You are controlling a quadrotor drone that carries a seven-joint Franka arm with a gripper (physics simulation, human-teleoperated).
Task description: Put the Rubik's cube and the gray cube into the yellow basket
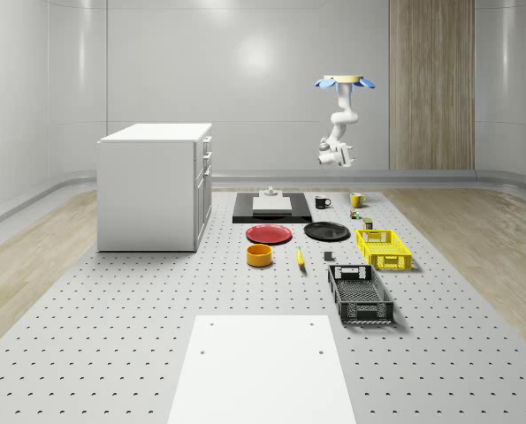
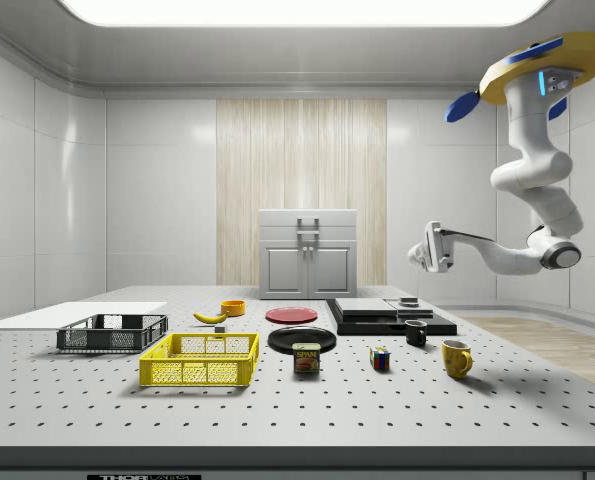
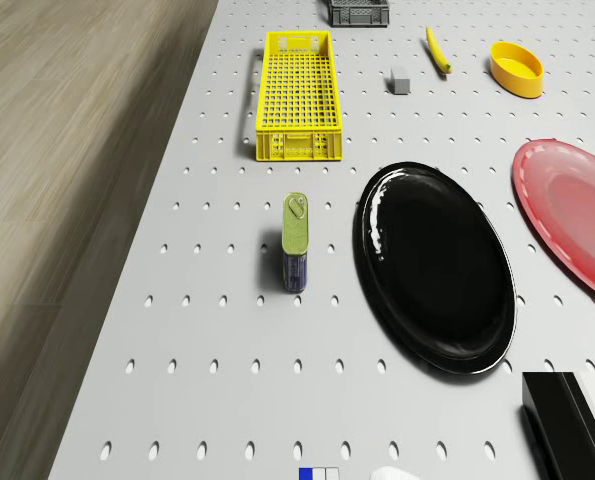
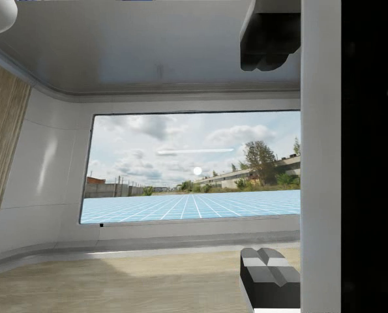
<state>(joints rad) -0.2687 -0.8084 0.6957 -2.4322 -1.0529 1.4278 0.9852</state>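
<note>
White walls and a wood-panelled strip frame a broad perforated table (image 1: 112, 336), and high above its far end the drone (image 1: 344, 83) hovers, well clear of the surface. Its arm (image 2: 537, 190) folds down and sideways, and the gripper (image 2: 429, 247) hangs in mid-air, pointing out level rather than down at the table. In the wrist view the two fingertips (image 4: 269, 274) stand wide apart, with a big window between them and nothing held or touched: the gripper is spread and empty.

Down on the table, the Rubik's cube (image 2: 380, 359) sits in the side view between the Spam can (image 2: 306, 358) and the yellow mug (image 2: 456, 358), and also shows in the drone view. The gray cube (image 3: 399, 81) lies in the drone view just beside the yellow basket (image 3: 297, 98), between it and the banana (image 3: 435, 51). The basket's mesh floor is bare. Beyond it stands the black crate (image 1: 360, 296). Nearer the drone lie the black plate (image 3: 435, 265) and the red plate (image 3: 572, 215), with the orange bowl (image 3: 517, 68) past them, and the white cabinet (image 1: 156, 185) stands off to the whole-scene view's left.
</note>
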